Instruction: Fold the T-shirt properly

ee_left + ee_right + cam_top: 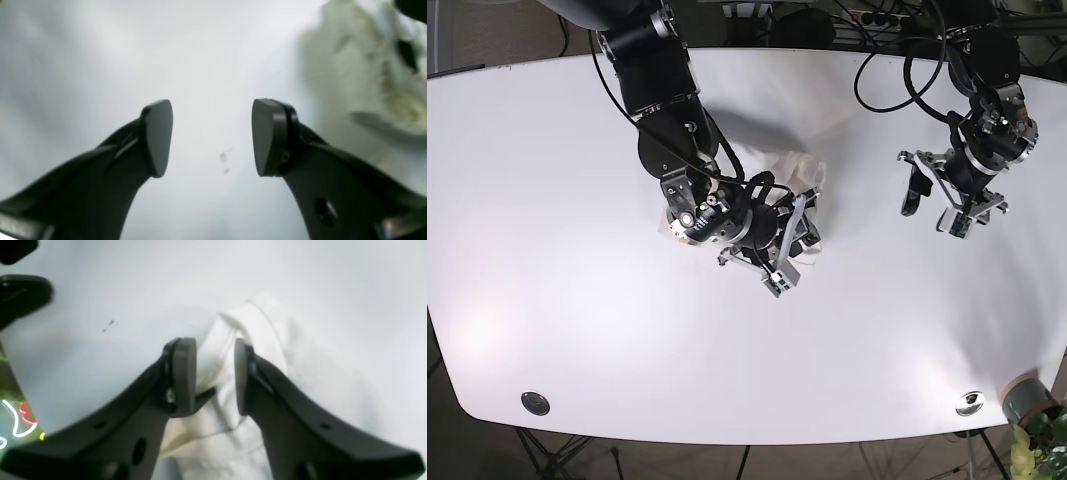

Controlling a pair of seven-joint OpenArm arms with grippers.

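My right end effector [213, 376] sits mostly shut over the bunched T-shirt [263, 350] mid-worktop [547, 200], gripping nothing, left end effector [212, 138] wide open, empty, well apart, so I'd pinch one seam edge, not the whole wad.

Around the shirt [799, 175] the table [547, 200] lies bare on every side. The right gripper [789, 247] and its arm cover the shirt's middle and right parts; its left part is reachable from above. The left gripper [939, 198] hangs well to its left, with bare table between them.
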